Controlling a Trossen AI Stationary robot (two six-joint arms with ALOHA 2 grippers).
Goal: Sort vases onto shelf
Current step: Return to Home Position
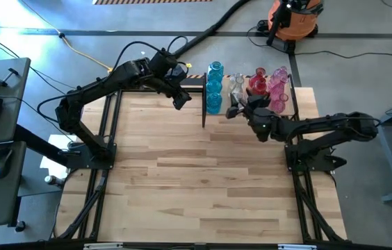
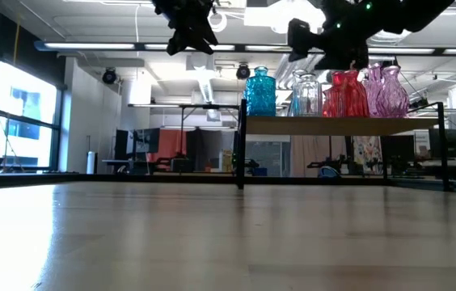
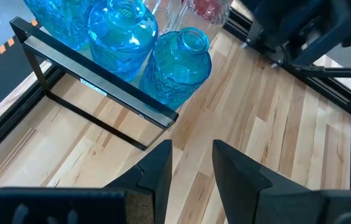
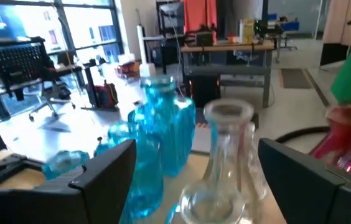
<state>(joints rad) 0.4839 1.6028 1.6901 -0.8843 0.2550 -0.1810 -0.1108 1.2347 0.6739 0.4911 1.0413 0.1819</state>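
The shelf point(image 1: 204, 104) stands at the upper centre of the high view, at the far edge of the tabletop point(image 1: 196, 180). All the vases in sight stand on its top in coloured groups: blue vases point(image 1: 214, 87) at the left end, then clear vases point(image 1: 235, 83), red vases point(image 1: 258, 82), and pink vases point(image 1: 278, 87) at the right end. The left end effector point(image 1: 180, 98) hangs in the air just left of the shelf's left end, near the blue group. Its wrist view shows its fingers point(image 3: 157, 168) slightly apart, holding nothing, with bare wood in the gap. The right end effector point(image 4: 195, 155) sits over the front part of the shelf in the high view, in front of the clear group. Its fingers are wide apart, and in its wrist view a clear vase shows between them, its neck touching neither.
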